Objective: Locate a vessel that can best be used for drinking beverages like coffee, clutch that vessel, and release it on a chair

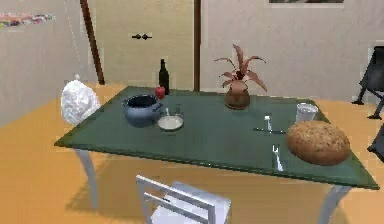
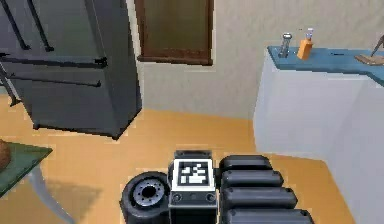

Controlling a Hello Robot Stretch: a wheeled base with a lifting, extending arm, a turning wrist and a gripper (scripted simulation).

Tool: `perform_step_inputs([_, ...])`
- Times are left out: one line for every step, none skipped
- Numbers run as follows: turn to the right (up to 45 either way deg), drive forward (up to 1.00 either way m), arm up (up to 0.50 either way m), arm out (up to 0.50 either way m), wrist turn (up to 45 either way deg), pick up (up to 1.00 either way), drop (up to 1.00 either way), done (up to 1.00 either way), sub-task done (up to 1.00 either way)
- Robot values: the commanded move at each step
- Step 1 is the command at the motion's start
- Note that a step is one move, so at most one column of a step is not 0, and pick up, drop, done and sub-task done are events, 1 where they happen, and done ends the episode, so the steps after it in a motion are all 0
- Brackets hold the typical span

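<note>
A pale grey cup (image 1: 307, 112) stands on the green table (image 1: 215, 140) toward its far right corner, behind a big brown loaf (image 1: 318, 142). A white chair (image 1: 180, 205) is pushed in at the table's near edge. A white crumpled object is at the table's left end and a dark chair (image 1: 372, 90) at the right. In the arm side view the arm (image 2: 250, 190) lies drawn in at the bottom edge, with a white marker square (image 2: 192, 173) and the gripper's dark body (image 2: 148, 198) to its left. Its far end is unclear, so I cannot tell whether it holds anything.
On the table also stand a blue pot (image 1: 141, 109), a red apple (image 1: 160, 92), a dark bottle (image 1: 164, 76), a small bowl (image 1: 171, 123), a potted plant (image 1: 238, 80) and cutlery (image 1: 277, 156). To the side are a grey fridge (image 2: 65, 65), a white counter (image 2: 320, 95) and open orange floor (image 2: 200, 135).
</note>
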Motion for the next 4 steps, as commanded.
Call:
perform_step_inputs([-45.0, 0.00, 0.00, 0.00, 0.0, 0.00, 0.00, 0.00, 0.00])
perform_step_inputs([-24.0, 0.00, 0.00, 0.00, 0.0, 0.00, 0.00, 0.00, 0.00])
perform_step_inputs([0.0, 0.00, 0.00, 0.48, 0.0, 0.00, 0.00, 0.00, 0.00])
perform_step_inputs([0.0, 0.00, 0.00, 0.00, 39.0, 0.00, 0.00, 0.00, 0.00])
